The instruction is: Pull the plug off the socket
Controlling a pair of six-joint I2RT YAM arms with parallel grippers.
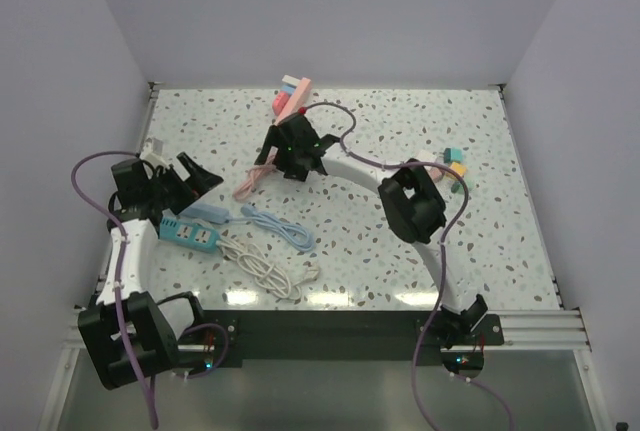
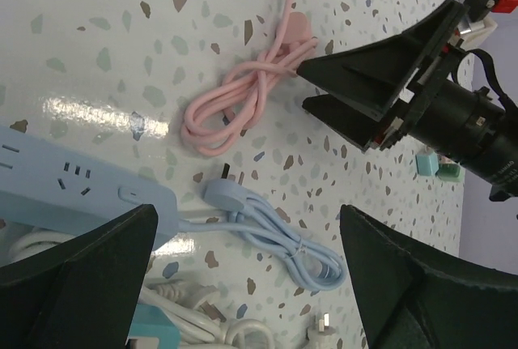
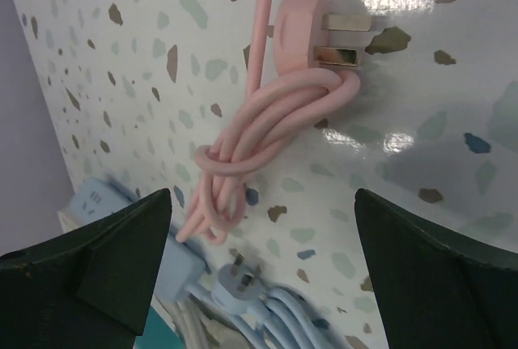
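Observation:
Three power strips with bundled cords lie on the speckled table. At the back is the pink strip (image 1: 296, 94); its pink plug (image 3: 312, 37) lies loose with its prongs bare beside the knotted pink cord (image 3: 243, 155). The light blue strip (image 2: 73, 183) has its blue plug (image 2: 225, 193) lying free on the table too. My right gripper (image 3: 263, 195) hangs open just above the pink cord, holding nothing. My left gripper (image 2: 247, 211) is open above the table by the light blue strip, also with nothing in it. I see no plug seated in a socket.
A teal strip (image 1: 190, 234) and a coiled white cord (image 1: 260, 266) lie near the front left. Small coloured blocks (image 1: 455, 161) sit at the right, and a red piece (image 1: 283, 103) next to the pink strip. White walls enclose three sides.

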